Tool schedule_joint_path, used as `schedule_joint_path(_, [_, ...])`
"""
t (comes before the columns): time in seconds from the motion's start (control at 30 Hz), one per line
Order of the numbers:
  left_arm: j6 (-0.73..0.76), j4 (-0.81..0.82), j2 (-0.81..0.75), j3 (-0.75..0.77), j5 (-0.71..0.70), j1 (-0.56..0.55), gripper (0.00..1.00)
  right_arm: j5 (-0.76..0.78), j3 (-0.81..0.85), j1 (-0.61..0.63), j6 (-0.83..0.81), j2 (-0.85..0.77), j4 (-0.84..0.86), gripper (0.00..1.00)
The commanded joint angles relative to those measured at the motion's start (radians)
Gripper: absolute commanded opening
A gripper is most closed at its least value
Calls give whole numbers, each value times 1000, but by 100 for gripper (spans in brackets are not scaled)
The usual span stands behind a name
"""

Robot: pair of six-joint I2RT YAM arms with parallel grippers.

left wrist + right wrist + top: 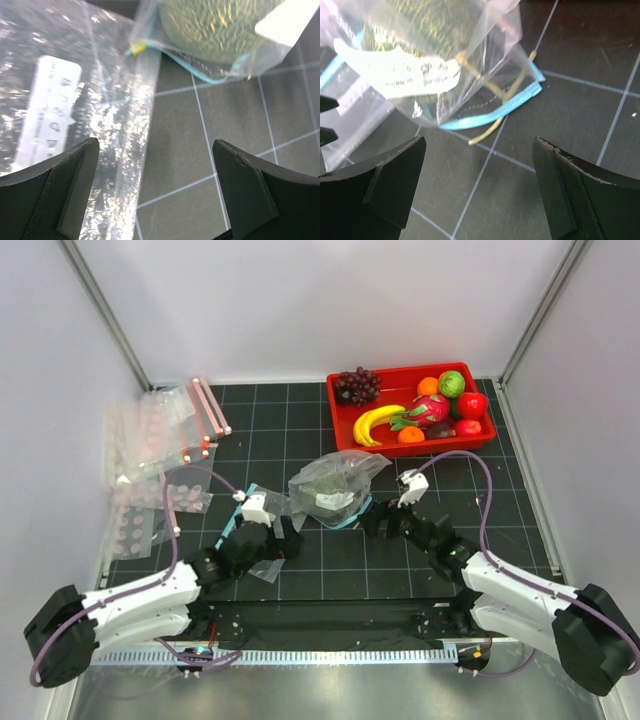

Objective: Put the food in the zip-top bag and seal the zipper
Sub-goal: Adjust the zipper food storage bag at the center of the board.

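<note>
We record the worktop [300,440] as black with a pale square grid. The zip-top bag [340,480] is clear, its zipper [492,117] is teal-blue, and its label [395,80] is white with grey print. The melon [215,25] is dull green with a fine yellowish net pattern.

We note a red tray [334,412], a yellow banana [372,422], dark purple grapes [357,384], a pink dragon fruit [428,410] and a small red fruit [472,404]. The spare bags [160,430] are clear with pink-red strips [212,405]. The left claw [155,190] and the right claw [480,185] are black.

Pretty clearly a lab test cell I'm driving in: plain white panel walls [300,300], aluminium frame posts [107,310], black gridded mat [280,430], metal bench [300,692].
</note>
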Motion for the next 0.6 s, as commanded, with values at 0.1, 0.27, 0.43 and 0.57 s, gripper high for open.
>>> schedule_joint_path(0.1, [-39,155,-174,-101,-117,31,99,-214,6,-151,93,62,210,99])
schedule_joint_path(0.27, [-31,342,-244,-210,-17,116,100,-382,-31,-261,178,148,410,99])
schedule_joint_path(0.43, [-19,514,-128,-224,172,276,100,-492,-33,-339,233,257,550,99])
schedule_joint_path(0.57, [68,786,45,-214,298,321,99,-500,-16,-341,170,320,597,98])
